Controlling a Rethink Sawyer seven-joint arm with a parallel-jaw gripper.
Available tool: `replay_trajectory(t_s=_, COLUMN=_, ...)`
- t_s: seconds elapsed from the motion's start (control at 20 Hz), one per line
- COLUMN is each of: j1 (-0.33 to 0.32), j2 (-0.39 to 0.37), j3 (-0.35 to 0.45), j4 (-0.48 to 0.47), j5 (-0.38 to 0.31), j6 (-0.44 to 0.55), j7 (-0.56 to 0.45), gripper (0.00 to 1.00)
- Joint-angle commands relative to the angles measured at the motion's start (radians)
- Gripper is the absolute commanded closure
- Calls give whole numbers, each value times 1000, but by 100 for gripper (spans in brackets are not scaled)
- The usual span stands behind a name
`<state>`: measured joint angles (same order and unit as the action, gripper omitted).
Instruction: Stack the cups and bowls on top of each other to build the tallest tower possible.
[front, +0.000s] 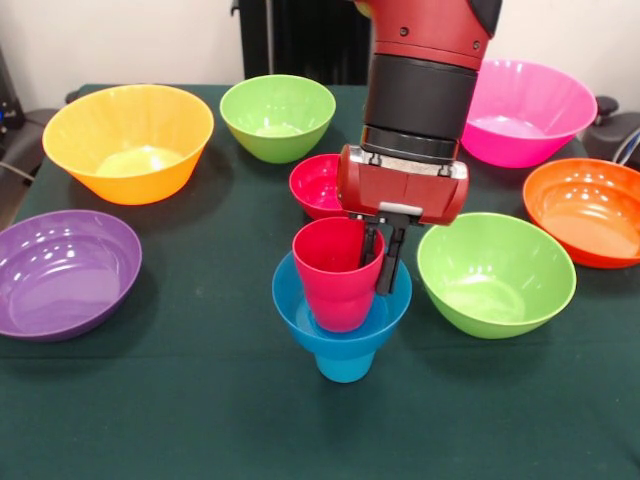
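The pincer (380, 258) is reaching down over the tower (341, 305), its fingers (391, 262) clamping the right rim of the red cup (337, 272), which is sitting in the small blue bowl (342, 310) on the sky-blue cup (345, 362). Just behind it the small red bowl (317, 185) is resting, with one green bowl (495, 273) to its right and another (277, 116) further back left. Pink (528, 110) and orange (587, 208) bowls are lying off to the right, yellow-orange (128, 141) and purple (65, 272) to the left.

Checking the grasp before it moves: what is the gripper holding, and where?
The gripper pinches the red ribbed plastic cup by its rim, on the side toward the near lime green bowl.
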<state>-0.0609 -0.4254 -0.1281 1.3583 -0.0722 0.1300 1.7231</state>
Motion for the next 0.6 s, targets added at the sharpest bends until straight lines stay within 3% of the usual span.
replay_trajectory(t_s=0.05, j1=6, j2=10, j3=66, j4=69, j5=-5, j6=-11, j7=147, gripper=100)
replay_trajectory(t_s=0.6, j1=6, j2=6, j3=69, j4=74, j5=-6, j6=2, j7=142, gripper=100)
